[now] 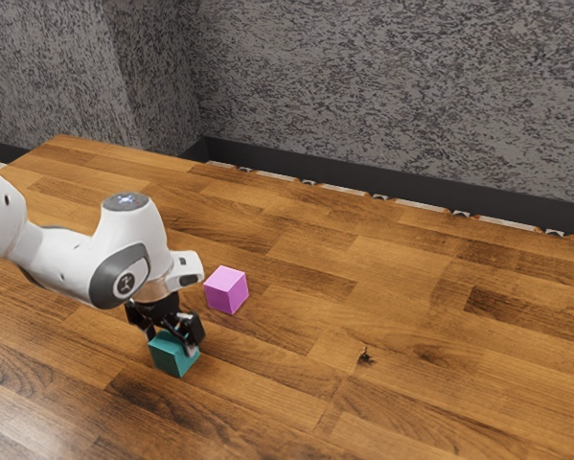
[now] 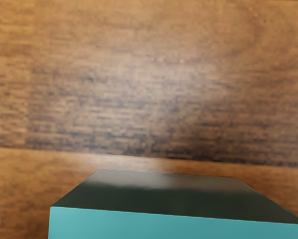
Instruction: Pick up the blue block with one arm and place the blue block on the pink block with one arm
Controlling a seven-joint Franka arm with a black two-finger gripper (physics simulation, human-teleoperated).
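Near the pink block (image 1: 226, 289), the gripper (image 1: 172, 337) straddles the blue block (image 1: 174, 358), fingers (image 1: 193, 331) clamped on its sides, ready for lifting.

Teal block (image 1: 174, 358), pink block (image 1: 226, 289), brown wood-grain table (image 1: 411, 316), speckled grey wall (image 1: 382, 86).

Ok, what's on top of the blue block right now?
Only the end effector, directly over the blue block. It covers part of the block's top, so contact there can't be seen.
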